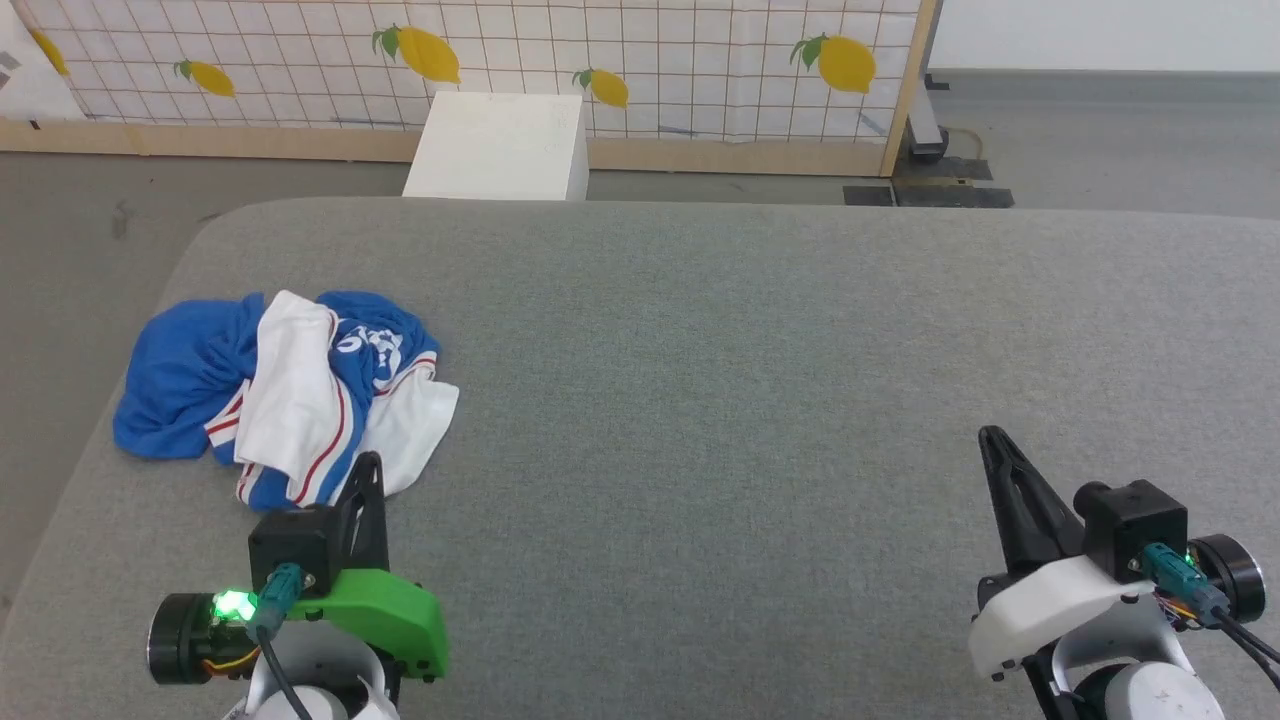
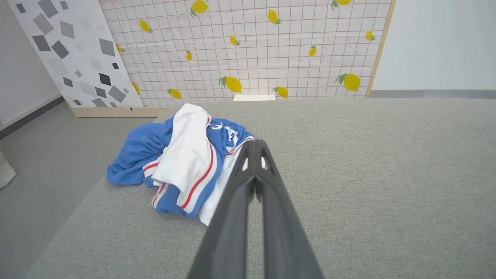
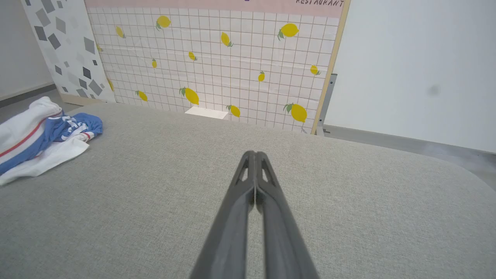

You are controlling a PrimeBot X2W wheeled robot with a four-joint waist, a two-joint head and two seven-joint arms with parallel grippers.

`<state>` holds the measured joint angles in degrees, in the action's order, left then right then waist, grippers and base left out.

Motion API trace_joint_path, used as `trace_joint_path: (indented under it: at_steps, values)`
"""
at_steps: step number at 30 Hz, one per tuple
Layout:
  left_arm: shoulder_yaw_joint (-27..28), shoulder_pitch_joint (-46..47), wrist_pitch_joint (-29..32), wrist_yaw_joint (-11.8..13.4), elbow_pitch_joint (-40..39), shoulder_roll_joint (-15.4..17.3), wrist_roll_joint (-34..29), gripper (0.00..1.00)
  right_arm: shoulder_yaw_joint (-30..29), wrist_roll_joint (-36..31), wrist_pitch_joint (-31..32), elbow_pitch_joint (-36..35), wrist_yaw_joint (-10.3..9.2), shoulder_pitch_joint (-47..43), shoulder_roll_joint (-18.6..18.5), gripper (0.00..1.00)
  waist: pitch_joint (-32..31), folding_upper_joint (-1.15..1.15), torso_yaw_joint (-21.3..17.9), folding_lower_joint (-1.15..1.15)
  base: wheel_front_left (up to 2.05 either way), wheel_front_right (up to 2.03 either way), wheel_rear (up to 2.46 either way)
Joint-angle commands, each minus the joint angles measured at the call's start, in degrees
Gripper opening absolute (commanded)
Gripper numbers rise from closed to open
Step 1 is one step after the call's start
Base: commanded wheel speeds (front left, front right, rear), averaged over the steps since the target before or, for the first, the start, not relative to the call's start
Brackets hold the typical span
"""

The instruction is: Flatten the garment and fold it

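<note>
A crumpled royal-blue jersey T-shirt [image 1: 285, 400] lies heaped near the left edge of the grey padded table [image 1: 700, 350], with 1 white sleeve draped over the blue. Just beside its near right edge is the left gripper [image 1: 370, 463], its 2 fingers pressed together on nothing. Beyond the table a white box [image 1: 500, 145] stands against a lemon-print panel [image 1: 650, 50]. Well apart at the right, the right gripper [image 1: 990, 434] is likewise clenched and empty above bare fabric.

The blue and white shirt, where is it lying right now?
In the head view the garment lies crumpled near the left edge of the grey table, just beyond the left gripper and far from the right gripper.
</note>
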<state>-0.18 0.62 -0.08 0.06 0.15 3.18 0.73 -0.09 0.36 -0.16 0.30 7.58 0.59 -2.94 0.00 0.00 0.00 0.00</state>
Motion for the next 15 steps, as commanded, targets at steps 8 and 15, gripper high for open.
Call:
trace_joint_path:
  at_steps: [8, 15]
  values:
    - [0.18, -0.62, 0.08, -0.06, -0.15, -0.3, -0.73, 0.0, 0.09, -0.36, 0.16, -0.3, -0.09, -0.59, 0.06, 0.0, 0.0, 0.0, 0.0, 0.0, 0.0, 0.0, 0.0]
    - [0.18, -0.62, 0.08, -0.06, -0.15, -0.3, -0.73, 0.0, 0.09, -0.36, 0.16, -0.3, -0.09, -0.59, 0.06, 0.0, 0.0, 0.0, 0.0, 0.0, 0.0, 0.0, 0.0]
